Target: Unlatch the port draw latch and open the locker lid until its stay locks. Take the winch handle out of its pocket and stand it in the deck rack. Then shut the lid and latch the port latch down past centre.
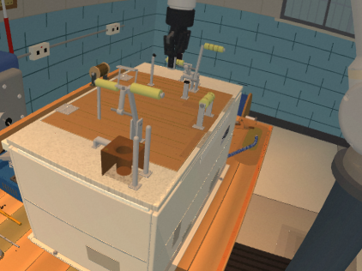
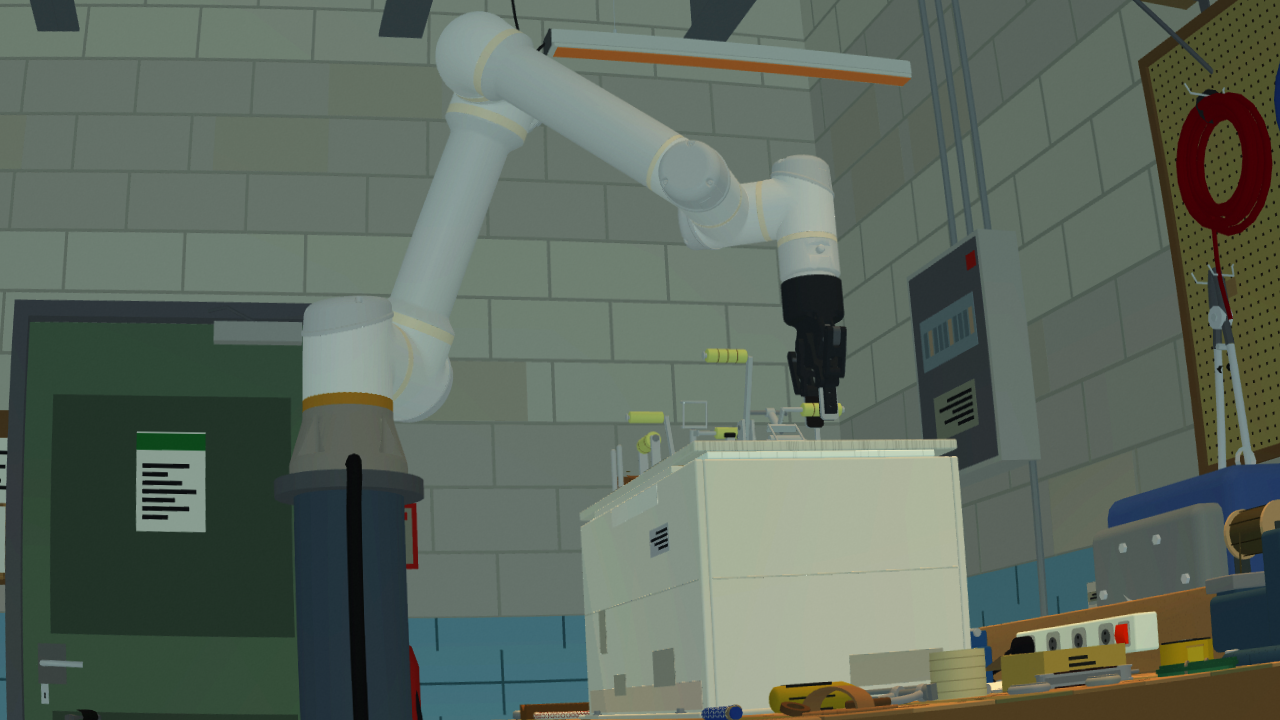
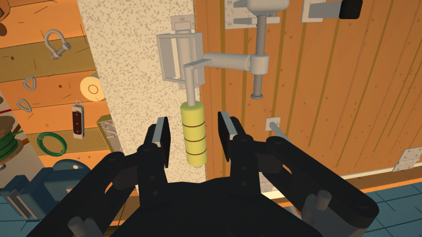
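The winch handle and its pocket are hidden under the closed wooden locker lid [image 1: 146, 107]. At the lid's far edge a draw latch lever ends in a yellow ribbed grip [image 3: 194, 134] [image 1: 179, 62] [image 2: 814, 409], lying flat across the seam between lid and speckled deck. My gripper [image 3: 194, 141] [image 1: 175, 60] [image 2: 819, 403] points straight down with its fingers open on either side of that grip and holds nothing. A brown deck rack block [image 1: 121, 159] with a round socket stands on the near deck edge.
Other yellow-gripped levers rise from the lid: one upright [image 1: 213, 47] right beside my gripper, one [image 1: 206, 100] at the right edge, a long bar [image 1: 128, 88] across the left. Grey posts [image 1: 141, 158] flank the rack. Shackles and coils [image 3: 51, 144] lie on the bench below.
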Robot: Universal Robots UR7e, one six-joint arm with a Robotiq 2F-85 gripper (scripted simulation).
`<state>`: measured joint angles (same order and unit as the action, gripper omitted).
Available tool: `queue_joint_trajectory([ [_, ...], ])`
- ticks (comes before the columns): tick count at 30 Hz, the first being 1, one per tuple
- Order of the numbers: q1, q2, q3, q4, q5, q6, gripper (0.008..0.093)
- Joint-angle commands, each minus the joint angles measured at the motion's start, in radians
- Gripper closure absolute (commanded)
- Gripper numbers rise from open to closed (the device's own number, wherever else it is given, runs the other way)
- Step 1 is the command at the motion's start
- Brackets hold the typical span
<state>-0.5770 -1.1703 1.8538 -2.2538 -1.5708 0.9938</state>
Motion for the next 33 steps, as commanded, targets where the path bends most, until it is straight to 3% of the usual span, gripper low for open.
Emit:
queue_joint_trajectory([
  [1,0.0,-0.001,-0.001,-0.001,0.0,0.0,0.0534],
  [19,0.0,-0.001,0.0,-0.001,0.0,0.0,0.0539],
  [33,0.0,-0.001,0.0,-0.001,0.0,0.0,0.0819],
])
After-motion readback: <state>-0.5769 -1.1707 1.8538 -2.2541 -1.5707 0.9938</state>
